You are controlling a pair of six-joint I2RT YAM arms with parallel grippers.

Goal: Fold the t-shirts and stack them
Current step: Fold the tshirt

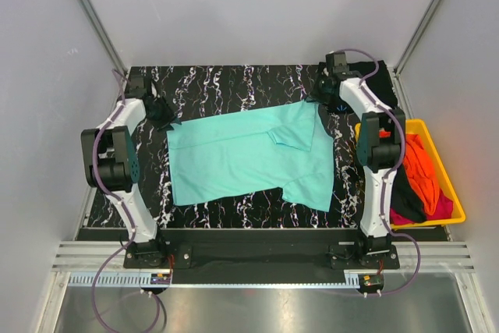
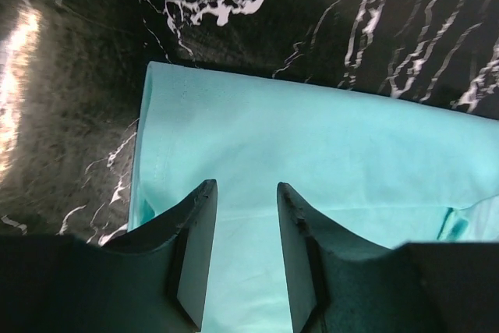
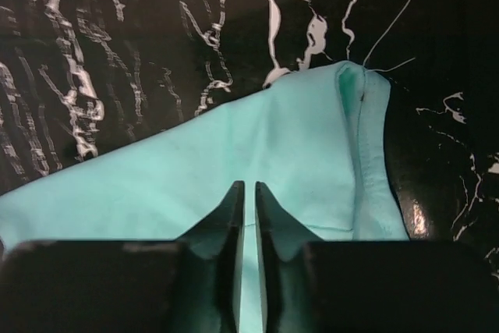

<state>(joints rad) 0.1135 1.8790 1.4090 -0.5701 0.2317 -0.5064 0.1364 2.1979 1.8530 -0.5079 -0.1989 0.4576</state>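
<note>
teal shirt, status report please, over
Left gripper open over teal shirt, far left corner. Right gripper barely open, far right corner. Shirt spread, unheld. Yellow bin apart, right side.

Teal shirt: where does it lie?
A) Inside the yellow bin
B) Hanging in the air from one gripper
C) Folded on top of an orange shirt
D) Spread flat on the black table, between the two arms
D: the teal shirt lies spread on the table between the arms, outside the bin.
</note>
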